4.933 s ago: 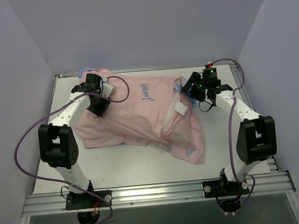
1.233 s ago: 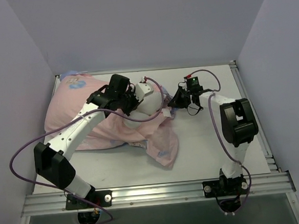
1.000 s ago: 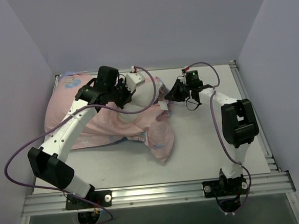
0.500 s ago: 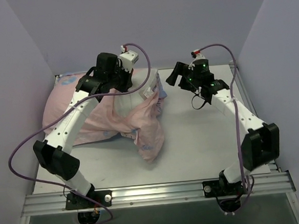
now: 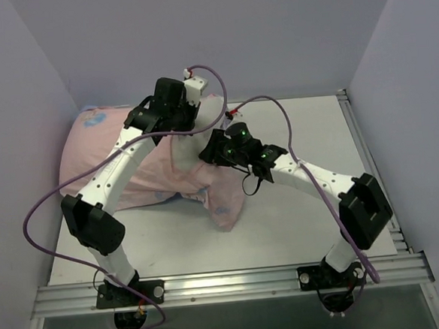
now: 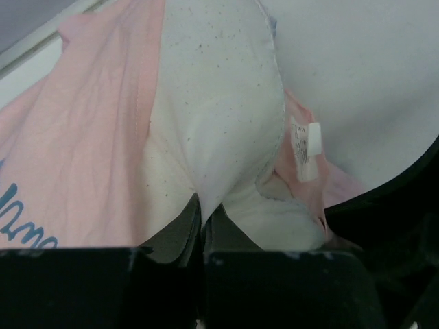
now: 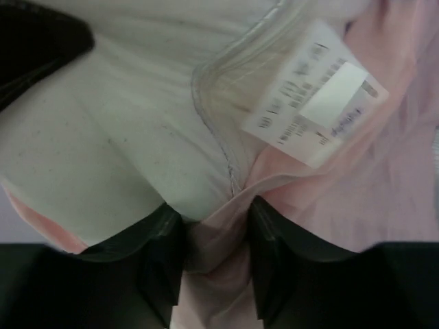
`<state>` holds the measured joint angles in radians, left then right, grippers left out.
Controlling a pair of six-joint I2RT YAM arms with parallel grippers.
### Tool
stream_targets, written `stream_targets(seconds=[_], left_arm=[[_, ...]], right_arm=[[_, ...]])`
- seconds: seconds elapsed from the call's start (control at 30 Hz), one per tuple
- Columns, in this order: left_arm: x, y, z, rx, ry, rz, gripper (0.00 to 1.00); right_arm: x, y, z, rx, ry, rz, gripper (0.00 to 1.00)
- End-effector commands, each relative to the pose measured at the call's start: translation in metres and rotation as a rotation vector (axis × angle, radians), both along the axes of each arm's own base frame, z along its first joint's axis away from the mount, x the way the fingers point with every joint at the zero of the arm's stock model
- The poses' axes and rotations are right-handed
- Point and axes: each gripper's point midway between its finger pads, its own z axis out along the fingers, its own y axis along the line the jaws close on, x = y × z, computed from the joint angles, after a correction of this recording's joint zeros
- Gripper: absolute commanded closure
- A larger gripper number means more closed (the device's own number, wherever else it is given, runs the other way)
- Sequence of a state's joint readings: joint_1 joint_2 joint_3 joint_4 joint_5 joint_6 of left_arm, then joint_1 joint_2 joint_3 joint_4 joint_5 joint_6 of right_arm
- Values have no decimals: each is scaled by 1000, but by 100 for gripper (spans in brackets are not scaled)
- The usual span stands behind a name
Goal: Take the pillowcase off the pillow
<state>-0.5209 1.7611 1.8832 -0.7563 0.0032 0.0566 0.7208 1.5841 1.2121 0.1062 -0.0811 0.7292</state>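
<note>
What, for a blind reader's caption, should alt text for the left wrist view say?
The left gripper is shut on a fold of the white pillow at the frame's bottom. The pink pillowcase fills the picture's left side, with a small white label at right.

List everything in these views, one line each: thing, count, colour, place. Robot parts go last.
pillowcase: 1, pale pink with small prints, spread over the left and middle of the table, one end hanging toward the near edge
pillow: 1, white, its bared end lifted out of the pink cover at back centre
label: 1, white with print, where white cloth meets pink
table: 1, off-white, under everything
walls: 3, pale lilac, left, back, right
rail: 1, silver, near edge
arms: 2, white with black joints, bolted at the rail
left gripper: 1, black, jaws shut on the pillow
right gripper: 1, black, jaws apart astride a pink fold
</note>
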Motion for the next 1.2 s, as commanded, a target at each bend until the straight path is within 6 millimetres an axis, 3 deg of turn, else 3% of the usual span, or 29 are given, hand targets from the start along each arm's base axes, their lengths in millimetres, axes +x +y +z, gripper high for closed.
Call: stream_targets(seconds=[0.0,0.03,0.07,0.1,0.17,0.2,0.23,0.33,0.43,0.6,0.67,0.73,0.77,0.9,0.97,1.0,1.03,1.07,1.1,1.13,1.17], left_arm=[[30,26,88,-37,-255,139,98],[36,33,86,-21,-250,164,98],[43,46,101,-38,-275,199,98],[46,51,104,-48,-274,208,98],[46,56,112,-72,-277,207,98],[44,60,119,-72,-293,210,98],[45,65,125,-55,-317,208,98],[50,80,139,-9,-372,234,98],[54,91,144,2,-385,253,98],[50,94,148,9,-413,247,98],[49,93,145,15,-408,237,98],[44,90,146,-2,-402,214,98],[37,85,149,-25,-399,183,98],[13,72,157,-94,-378,117,98],[5,72,160,-98,-383,107,98],[4,71,153,-92,-364,101,98],[2,70,149,-93,-355,96,98],[1,69,146,-94,-344,94,98],[0,69,144,-96,-338,96,98],[-1,67,138,-101,-321,93,98],[-4,62,137,-112,-312,71,98]], right_arm=[[8,-11,-18,-41,28,-114,67],[2,-14,-23,-42,37,-126,67],[-5,-23,-45,-65,64,-135,70],[-10,-27,-56,-71,79,-137,74],[-22,-41,-90,-108,138,-153,91],[-25,-43,-98,-114,155,-156,94],[-28,-46,-107,-118,177,-164,94],[-42,-55,-125,-135,218,-157,82],[-54,-63,-143,-144,249,-155,80],[-72,-70,-169,-197,324,-129,72],[-78,-76,-172,-189,320,-132,76],[-78,-76,-172,-167,308,-127,89],[-76,-73,-169,-145,297,-114,100],[-58,-65,-154,-85,261,-88,100],[-52,-66,-135,-94,214,-83,84],[-47,-69,-124,-105,180,-95,77],[-42,-72,-98,-97,112,-91,64],[-41,-78,-85,-108,92,-98,59],[-33,-78,-43,-64,-3,-113,52],[-30,-80,-20,-58,-66,-103,33],[-28,-77,1,-35,-119,-95,22]])
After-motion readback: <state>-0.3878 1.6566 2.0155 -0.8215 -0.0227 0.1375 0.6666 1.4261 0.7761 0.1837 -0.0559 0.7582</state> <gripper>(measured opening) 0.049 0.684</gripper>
